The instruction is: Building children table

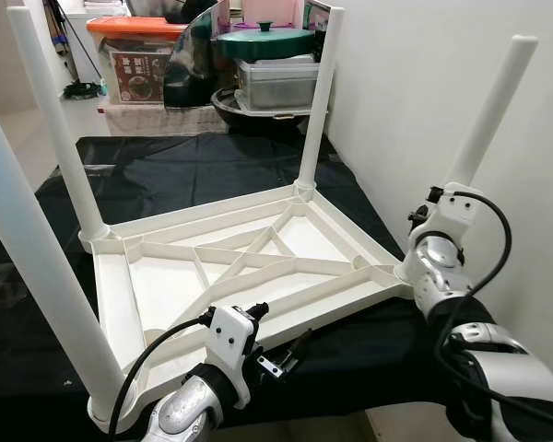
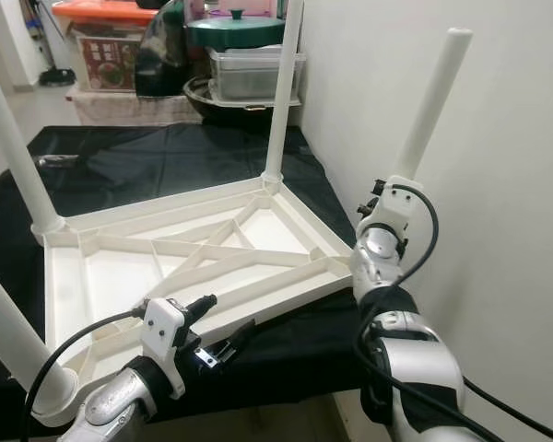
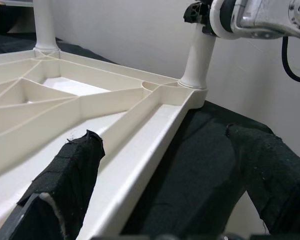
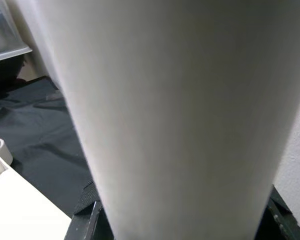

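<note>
**Upside-down kids table, right corner jammed near the wall**

The white table top [image 1: 249, 267] is laid upside down on a black cloth [image 1: 194, 170], ribs facing up, with four white legs standing in the corner sockets. The leg [image 1: 487, 115] at about 3 o'clock is wrapped by the right gripper [image 4: 180, 220] low down near its socket; the fingers are seen pressed on either side of it in the right wrist view, though they're mostly cut off by the frame. That corner sits right beside the white wall [image 1: 415, 83], so hardly any room is left there.

The left gripper [image 3: 170, 170] is held at about 6 o'clock, jaws spread wide, straddling the near rim of the table top without touching it.

At 12 o'clock, stacked storage boxes [image 1: 138, 55] and a green-lidded pot [image 1: 263, 41] are seen beyond the cloth. The near-left leg [image 1: 37, 276] is cut off at the top.
</note>
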Available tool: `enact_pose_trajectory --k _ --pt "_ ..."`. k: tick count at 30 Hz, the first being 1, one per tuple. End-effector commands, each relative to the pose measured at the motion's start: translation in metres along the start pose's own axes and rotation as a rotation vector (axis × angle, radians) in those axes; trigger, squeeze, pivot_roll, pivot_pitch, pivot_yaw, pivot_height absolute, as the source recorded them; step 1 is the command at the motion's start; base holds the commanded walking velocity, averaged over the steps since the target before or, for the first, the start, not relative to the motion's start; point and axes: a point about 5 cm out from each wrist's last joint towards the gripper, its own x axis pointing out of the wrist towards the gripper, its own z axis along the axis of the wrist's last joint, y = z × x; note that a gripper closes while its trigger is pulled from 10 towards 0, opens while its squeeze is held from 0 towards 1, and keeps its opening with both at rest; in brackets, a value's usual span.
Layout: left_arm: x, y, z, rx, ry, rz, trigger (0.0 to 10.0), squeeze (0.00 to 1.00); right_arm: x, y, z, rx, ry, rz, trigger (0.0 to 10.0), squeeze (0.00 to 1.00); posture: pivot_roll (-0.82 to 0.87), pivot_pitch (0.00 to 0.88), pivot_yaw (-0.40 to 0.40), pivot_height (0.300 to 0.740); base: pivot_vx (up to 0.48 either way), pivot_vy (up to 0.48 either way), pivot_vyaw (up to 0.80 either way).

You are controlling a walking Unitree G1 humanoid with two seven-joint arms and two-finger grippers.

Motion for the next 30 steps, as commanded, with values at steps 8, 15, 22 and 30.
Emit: enact_pose_trajectory --k 8,15,22,30 --pt "-0.001 0.000 -0.003 -0.004 0.018 0.010 10.0 0.00 -0.013 0.033 -0.018 0.181 0.121 0.153 10.0 1.00 0.06 0.000 -0.047 0.740 0.000 0.000 0.00" --pt "-0.001 0.000 -0.004 -0.007 0.021 0.007 10.0 0.00 -0.016 0.039 -0.017 0.180 0.067 0.223 10.0 0.00 0.06 0.000 -0.045 0.740 0.000 0.000 0.00" --pt "-0.001 0.001 -0.004 -0.007 0.022 0.010 10.0 0.00 -0.021 0.032 -0.026 0.137 0.023 0.271 10.0 0.00 0.05 0.000 -0.043 0.740 0.000 0.000 0.00" --pt "0.000 0.002 -0.005 -0.008 0.025 0.005 10.0 0.00 -0.038 0.024 -0.043 0.127 0.017 0.415 10.0 0.00 0.03 0.000 -0.037 0.740 0.000 0.000 0.00"
